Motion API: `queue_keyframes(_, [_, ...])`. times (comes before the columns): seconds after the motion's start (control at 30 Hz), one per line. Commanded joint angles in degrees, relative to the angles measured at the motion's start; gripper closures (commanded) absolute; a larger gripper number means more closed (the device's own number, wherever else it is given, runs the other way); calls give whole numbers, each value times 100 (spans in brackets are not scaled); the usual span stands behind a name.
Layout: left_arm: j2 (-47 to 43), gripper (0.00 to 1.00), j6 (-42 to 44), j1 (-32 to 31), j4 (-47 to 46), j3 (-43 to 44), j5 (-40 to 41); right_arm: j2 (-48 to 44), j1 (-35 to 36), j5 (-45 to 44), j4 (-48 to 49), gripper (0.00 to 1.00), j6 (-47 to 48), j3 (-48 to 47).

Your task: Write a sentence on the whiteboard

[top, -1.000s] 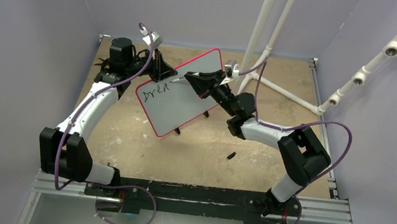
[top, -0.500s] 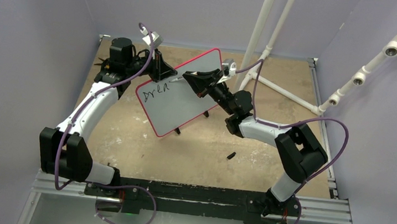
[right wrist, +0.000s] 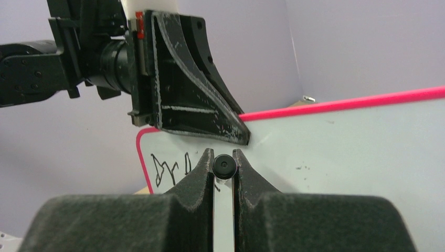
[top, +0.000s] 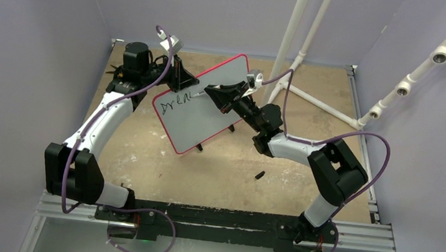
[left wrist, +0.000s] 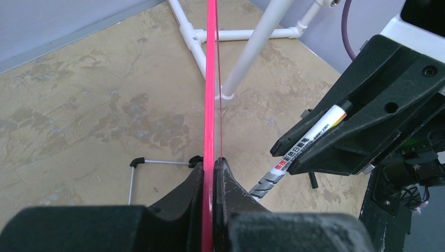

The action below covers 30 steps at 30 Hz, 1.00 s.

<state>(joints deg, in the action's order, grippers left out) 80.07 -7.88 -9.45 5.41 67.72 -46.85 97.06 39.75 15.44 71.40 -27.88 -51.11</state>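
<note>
Whiteboard [top: 200, 114] | sentence [top: 172, 100] starts "Dr" | marker [left wrist: 283, 164] label illegible

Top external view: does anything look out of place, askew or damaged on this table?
One small black piece lies loose on the table beside the right arm. It may be a marker cap, but it is too small to tell. The whiteboard sits askew, but the left gripper clamps its rim, so that looks deliberate.

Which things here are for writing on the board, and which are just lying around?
For the job:
- the whiteboard, pinched at its rim by the left tool
- the marker, held in the right tool
- the writing begun on it

Just lying about:
- the small black piece on the table
- the white pipe frame at the back
</note>
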Motion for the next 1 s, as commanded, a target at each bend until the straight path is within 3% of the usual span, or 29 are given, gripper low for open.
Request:
queue_keyframes(0.0, [276, 100, 59, -152, 655, -207, -254, -20, 42, -245, 3, 100, 81, 95])
queue_keyframes(0.97, [272, 100, 67, -145, 665, -206, -253, -137, 42, -881, 390, 100, 35, 12])
